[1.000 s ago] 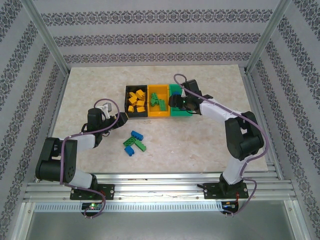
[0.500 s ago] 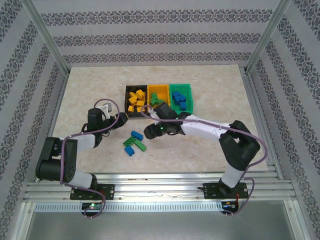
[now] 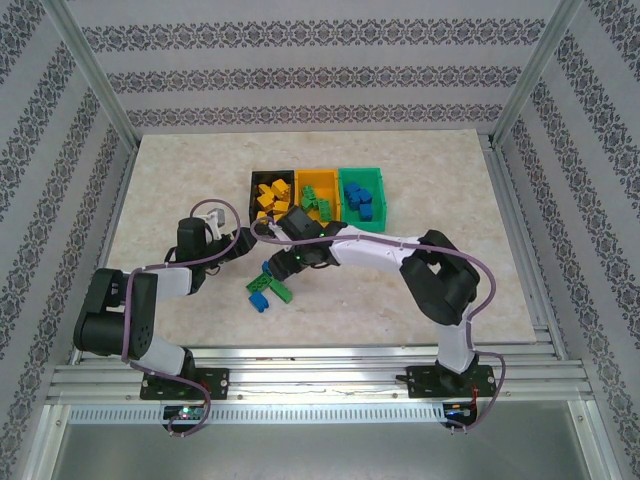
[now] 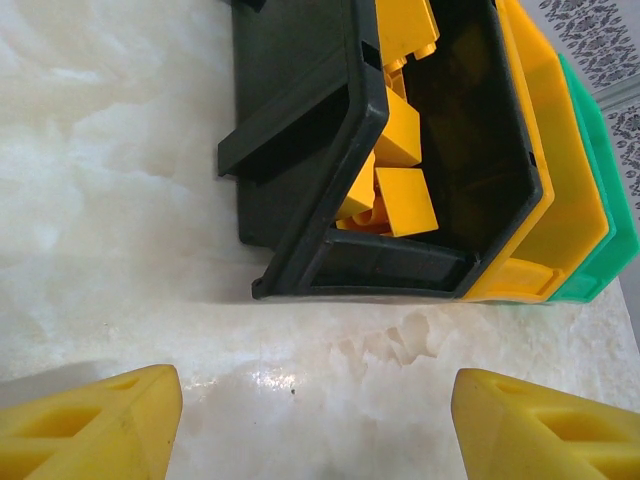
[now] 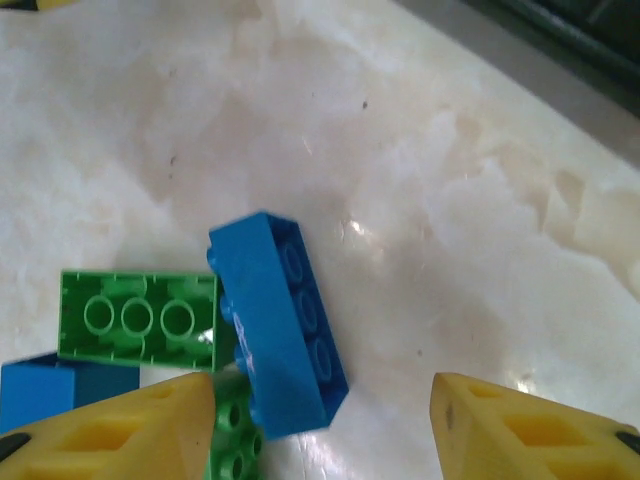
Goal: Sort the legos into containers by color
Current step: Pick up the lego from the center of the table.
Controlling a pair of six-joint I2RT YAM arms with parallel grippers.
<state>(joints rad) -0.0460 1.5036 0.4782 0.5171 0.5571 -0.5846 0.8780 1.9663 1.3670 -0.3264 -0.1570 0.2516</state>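
Black bin [image 4: 330, 190] of yellow legos [image 4: 405, 200] sits against the orange-yellow bin [image 4: 575, 200].

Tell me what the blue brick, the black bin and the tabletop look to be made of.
Blue brick: moulded hard plastic, semi-gloss; crisp edges, moulded circles on one face. Black bin: moulded plastic, slight sheen; thin walls, lipped rim. Tabletop: cream, veined, glossy reflections; stone or marble-print laminate, cannot tell which.
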